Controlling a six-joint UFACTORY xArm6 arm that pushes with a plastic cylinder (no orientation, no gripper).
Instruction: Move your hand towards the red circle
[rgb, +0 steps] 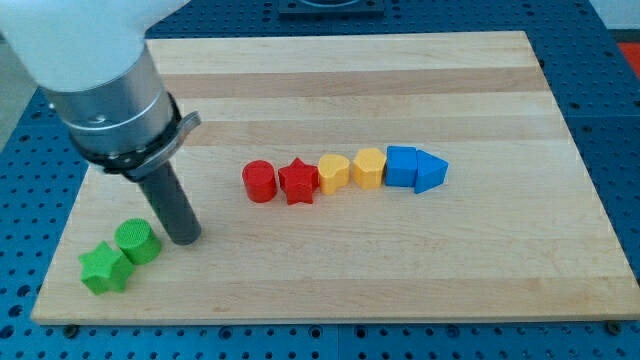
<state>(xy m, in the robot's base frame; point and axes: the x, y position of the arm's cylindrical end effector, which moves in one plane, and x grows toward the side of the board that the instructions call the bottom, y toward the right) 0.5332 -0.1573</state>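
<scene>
The red circle (259, 181) is a short red cylinder near the board's middle, at the left end of a row of blocks. My tip (184, 238) rests on the board at the lower left, well to the left of and below the red circle. The tip is just right of the green circle (137, 241), close to it or touching. Right of the red circle, in a touching row, come the red star (298, 181), a yellow heart-like block (333, 172), a yellow hexagon (368, 167), a blue cube (401, 166) and a blue triangle (430, 172).
A green star (104, 267) lies at the lower left, touching the green circle. The wooden board (400, 270) sits on a blue perforated table. The arm's large grey and white body (105, 80) hangs over the board's upper left.
</scene>
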